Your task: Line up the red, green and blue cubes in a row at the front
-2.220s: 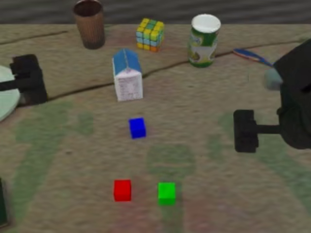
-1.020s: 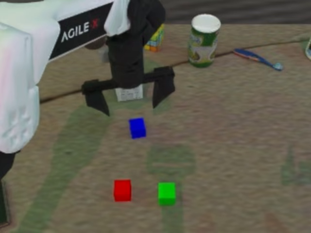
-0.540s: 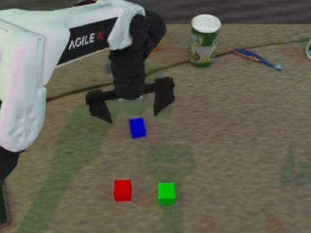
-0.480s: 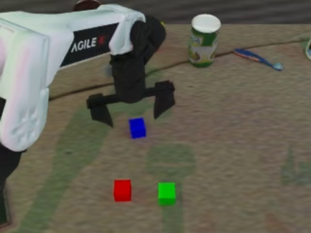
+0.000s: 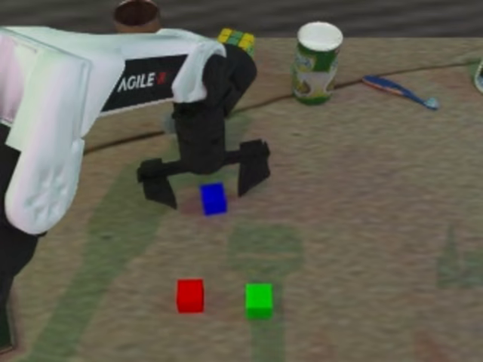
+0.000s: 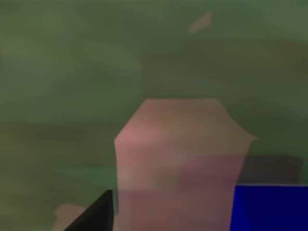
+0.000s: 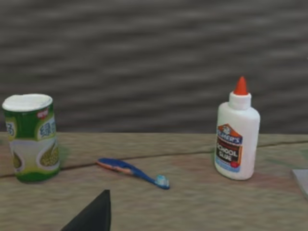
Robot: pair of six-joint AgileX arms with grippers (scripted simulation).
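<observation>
The left gripper [image 5: 205,179] is seen wide open over the blue cube [image 5: 213,199], one finger [image 5: 158,182] to the cube's left, the other at its right and slightly farther back; contact can't be judged, prob. none. The arm's white body covers most of the table's [image 5: 362,226] left-far part, incl. much of the brown cup [image 5: 136,13] and the multicoloured puzzle cube [image 5: 236,38]. The red cube [image 5: 190,295] and green cube [image 5: 259,299] are set side by side near the front, apart from each other, well nearer than the blue one. In the left wrist view only a corner of the blue cube is shown, cut off at the edge. The right arm isn't seen from above; its fingers' state can't be told. A green can [image 5: 316,62] and a toothbrush [image 5: 400,90] are seen far right.
</observation>
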